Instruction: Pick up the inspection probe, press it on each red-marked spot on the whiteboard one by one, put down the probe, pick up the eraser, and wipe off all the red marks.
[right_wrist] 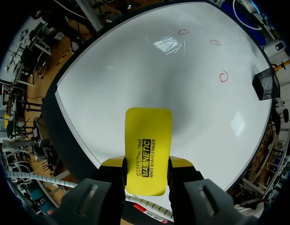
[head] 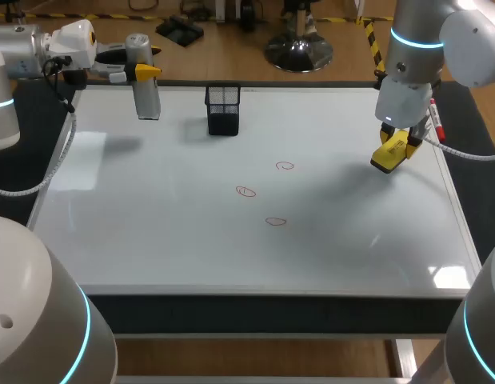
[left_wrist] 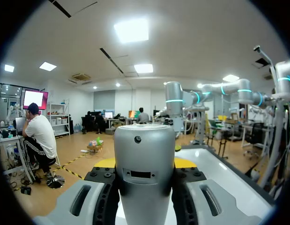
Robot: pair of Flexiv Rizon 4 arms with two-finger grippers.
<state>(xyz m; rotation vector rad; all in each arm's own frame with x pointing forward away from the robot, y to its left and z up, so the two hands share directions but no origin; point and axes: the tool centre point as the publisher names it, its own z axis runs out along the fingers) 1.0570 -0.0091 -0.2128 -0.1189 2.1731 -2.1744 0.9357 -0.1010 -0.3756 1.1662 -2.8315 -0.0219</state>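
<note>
- Left of the black wire-mesh pen holder [head: 223, 110], and well apart from it, the left claw [head: 143, 72] is closed from both sides on the inspection probe [left_wrist: 145, 173]. The probe is a smooth silver-grey metal cylinder with a small hole and a dark slot in its casing. It hangs upright over the far left part of the whiteboard [head: 151, 240] and seems not to touch it.
- Right of the pen holder and nearer the robot, three red marks [head: 245, 191] sit well apart from one another on the glossy white whiteboard, which covers the worktop. They are thin hand-drawn rings, and none looks smeared.
- Far right of the pen holder, the right claw [right_wrist: 147, 161] is clamped on the eraser [right_wrist: 148, 140], a flat bright-yellow block with rounded corners and black print. It is held above the board's right side.
- As I judge it, the task is mid-way at best. The pictures do not show whether any mark has been pressed. The probe is not yet put down, the eraser is already in hand, and all three marks are left to wipe.
</note>
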